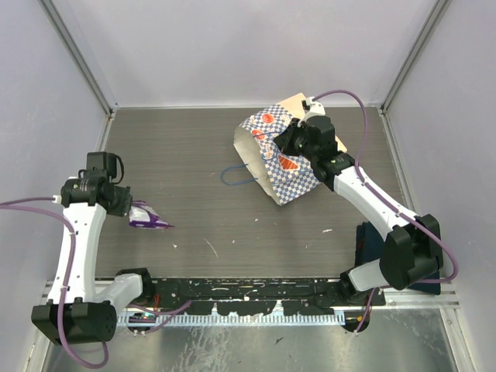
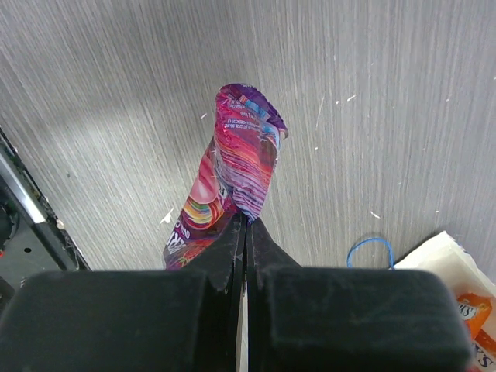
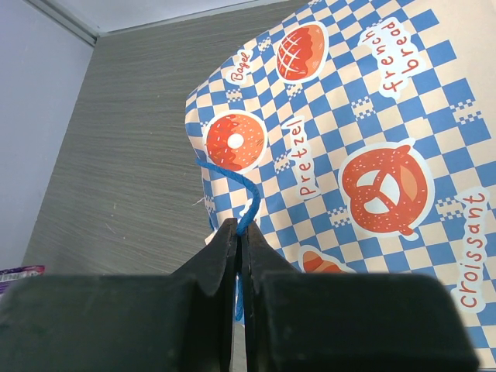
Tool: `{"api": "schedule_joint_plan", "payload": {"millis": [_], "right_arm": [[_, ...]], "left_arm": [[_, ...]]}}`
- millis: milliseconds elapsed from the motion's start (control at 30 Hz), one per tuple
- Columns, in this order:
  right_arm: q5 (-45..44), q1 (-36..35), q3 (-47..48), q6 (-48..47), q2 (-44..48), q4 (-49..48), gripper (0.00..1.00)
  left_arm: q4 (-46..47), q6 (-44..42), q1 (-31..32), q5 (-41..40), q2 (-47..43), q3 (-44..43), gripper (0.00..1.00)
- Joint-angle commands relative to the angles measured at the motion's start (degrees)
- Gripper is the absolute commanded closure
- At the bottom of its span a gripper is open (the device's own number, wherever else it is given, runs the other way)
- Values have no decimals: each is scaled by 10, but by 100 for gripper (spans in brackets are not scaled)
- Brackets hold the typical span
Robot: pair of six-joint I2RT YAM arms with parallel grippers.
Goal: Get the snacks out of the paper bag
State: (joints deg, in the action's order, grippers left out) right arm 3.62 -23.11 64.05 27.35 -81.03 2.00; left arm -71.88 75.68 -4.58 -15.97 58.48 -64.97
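1. The left gripper (image 2: 246, 221) has its jaws pressed tight together on the middle of one side of a purple packet (image 2: 244, 155). The rest of the packet sticks out past the fingertips.
2. In the top view this gripper (image 1: 124, 203) is at the left middle of the frame. The packet (image 1: 149, 217) points right and slightly down from it, its long axis almost level across the frame.
3. In the left wrist view the packet runs from the left of the jaws at lower centre up to its far end at upper centre. It is creased and bowed.
4. Whether the far end touches the table (image 1: 178, 155) cannot be told.
5. The right gripper (image 3: 240, 229) has its jaws nipped almost shut on a blue cord (image 3: 240, 182) of the bag (image 3: 372, 132). The cord rises from between the tips and bends left to the bag's edge.
6. In the top view the bag (image 1: 283, 182) lies on its side at upper right, its mouth facing the left of the frame. The right gripper (image 1: 291, 143) sits on top of it.
7. A second blue loop (image 1: 236, 177) lies on the table just left of the bag, well apart from the packet.
8. A dark cloth (image 1: 368, 244) lies at lower right beside the right arm.
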Motion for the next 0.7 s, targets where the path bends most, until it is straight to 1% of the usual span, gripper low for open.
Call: {"api": "schedule_joint_plan", "payload": {"millis": [0, 167, 233, 400, 600, 667], "right_arm": [[-18, 3, 8, 0, 13, -29, 99], [-17, 3, 9, 1, 11, -25, 99], [-17, 3, 10, 2, 9, -23, 99], [-21, 3, 12, 5, 9, -22, 99], [-47, 3, 14, 8, 10, -7, 99], [-51, 3, 14, 8, 10, -5, 99]], "left_arm": [[-18, 7, 7, -56, -12, -50, 100], [-43, 9, 26, -143, -5, -55, 100], [-48, 9, 29, -165, 6, -46, 100], [-13, -3, 44, -154, 55, -19, 100], [-11, 12, 72, -167, 137, -43, 100], [-13, 16, 73, -171, 179, -59, 100]]}}
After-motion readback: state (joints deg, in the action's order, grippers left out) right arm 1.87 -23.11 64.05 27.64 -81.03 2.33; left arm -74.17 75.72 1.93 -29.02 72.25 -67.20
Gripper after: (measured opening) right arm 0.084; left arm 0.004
